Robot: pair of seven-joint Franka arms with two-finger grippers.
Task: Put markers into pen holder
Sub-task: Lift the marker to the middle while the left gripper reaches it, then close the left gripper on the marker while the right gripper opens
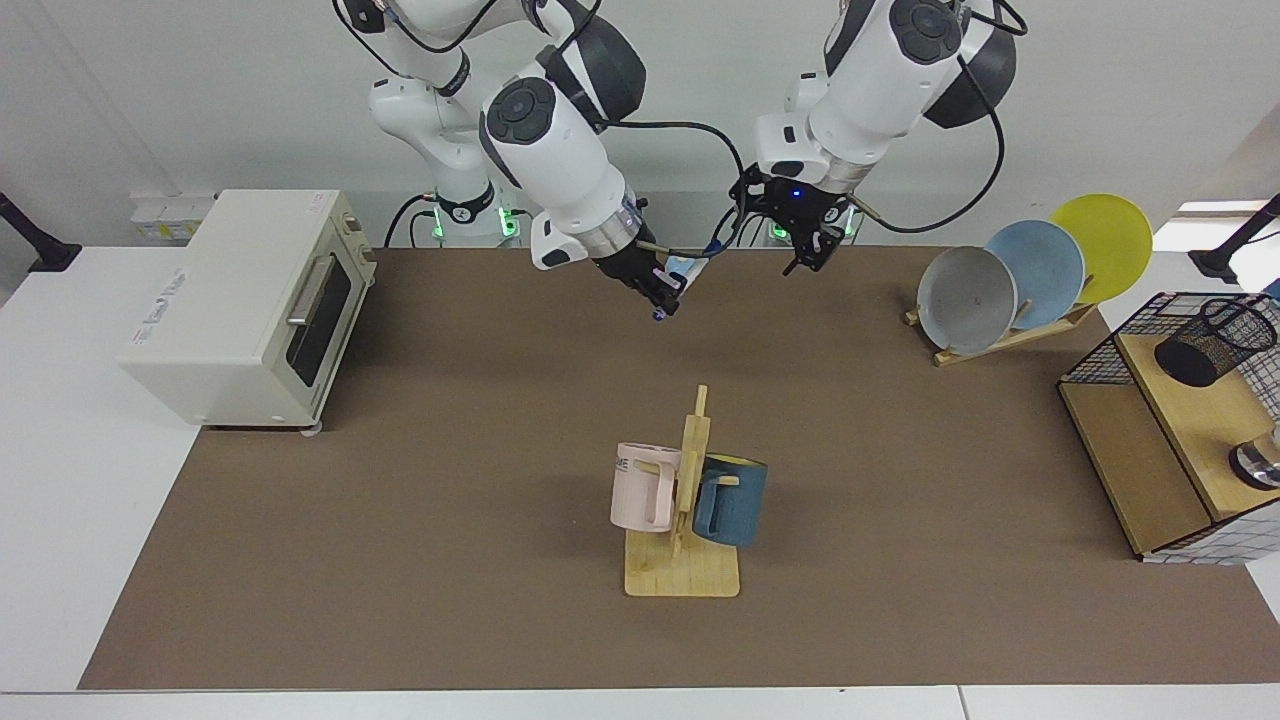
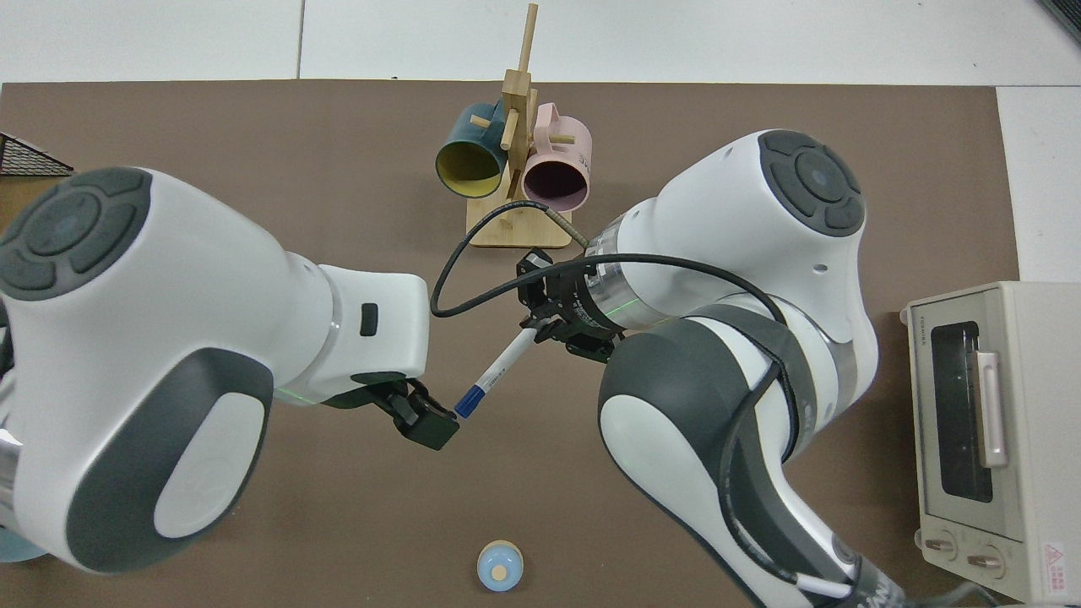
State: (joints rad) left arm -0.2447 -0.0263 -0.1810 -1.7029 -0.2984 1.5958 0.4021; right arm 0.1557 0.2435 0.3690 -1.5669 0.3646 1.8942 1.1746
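- The marker (image 2: 498, 368) is slim, with a white barrel and a dark blue cap; it is in the air above the far middle of the table, slanted, with the blue cap pointing toward the left gripper.
- The right gripper (image 2: 538, 328) is closed on the white end of the marker (in the facing view this gripper (image 1: 662, 290) hangs just in front of a small blue bell).
- The left gripper (image 2: 422, 415) is just beside the blue cap; I cannot tell if its fingers are open or if they touch the cap. In the facing view it (image 1: 805, 240) is at the far edge of the table.
- The pen holder (image 1: 1213, 340) is a black mesh cup, tilted, on the upper wooden shelf of a wire cage (image 1: 1105, 362) at the right side, well apart from the marker.
- Count: one marker, one pen holder, two mugs (pink (image 1: 643, 486) and blue (image 1: 731, 499)) on a wooden mug tree (image 1: 688, 500), three plates (image 1: 1040, 272) in a rack, one toaster oven (image 1: 245, 300) at the left.
- The table (image 1: 450, 500) has a brown mat with white margins; behind it is a plain white wall.
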